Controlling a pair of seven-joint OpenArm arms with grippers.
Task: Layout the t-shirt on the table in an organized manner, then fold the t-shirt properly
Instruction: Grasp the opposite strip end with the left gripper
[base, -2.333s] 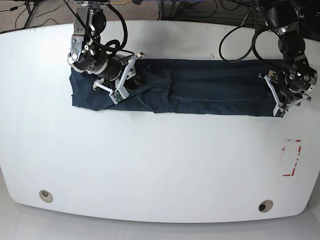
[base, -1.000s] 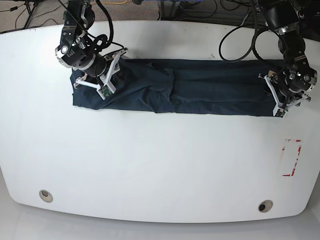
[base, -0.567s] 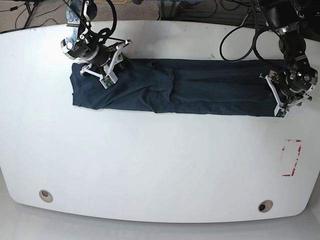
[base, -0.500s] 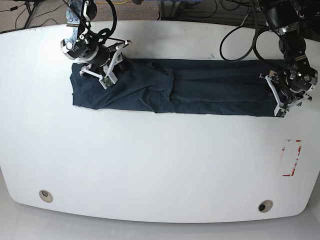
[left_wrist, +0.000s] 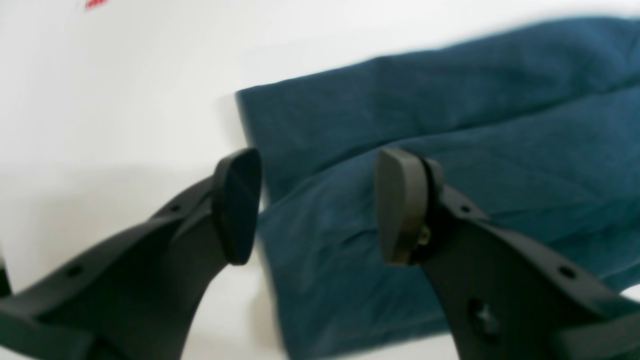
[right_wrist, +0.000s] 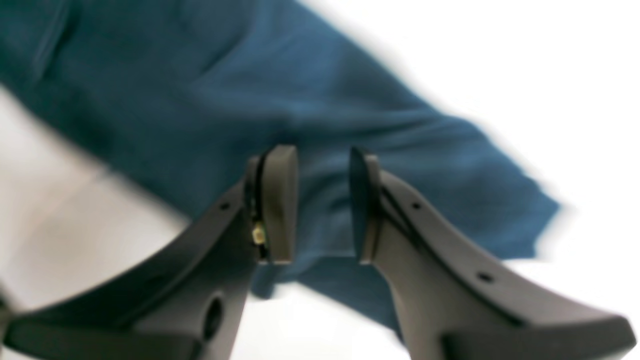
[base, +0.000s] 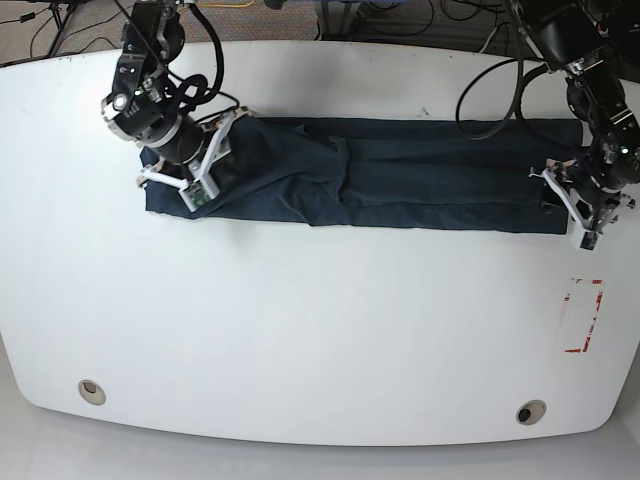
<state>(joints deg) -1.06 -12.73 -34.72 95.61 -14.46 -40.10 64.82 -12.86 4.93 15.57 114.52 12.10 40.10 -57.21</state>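
"Base view first. Whereabouts of the t-shirt (base: 400, 185)?"

"Stretched as a long, narrow, folded band across the far part of the table (base: 300, 330), with one end under each pincer. Rumpled at a spot nearer the right pincer than the left, and smoother toward the left pincer."

"State of the left pincer (left_wrist: 315, 205)?"

"Half open, gripping nothing. Poised over the band's short end edge, with one pad above bare table just outside the edge and the other above cloth. Layered folds running away beyond the tips."

"And the right pincer (right_wrist: 322, 205)?"

"Parted by a narrow gap, with nothing pinched as far as visible through the blur. High over the cloth near its own end, a corner of the band off to one side of the tips."

"Step in hand, then?"

"Probably taking both ends for a crosswise fold, judging only from the layout."

"How to do it well?"

"Lower straight down, catching every layer at the edge rather than only the top one. Close firmly before lifting. Match heights on both sides, keep the band taut but not stretched, and carry one end squarely over the other. Smooth the rumple first if possible; otherwise likely locked into the fold."
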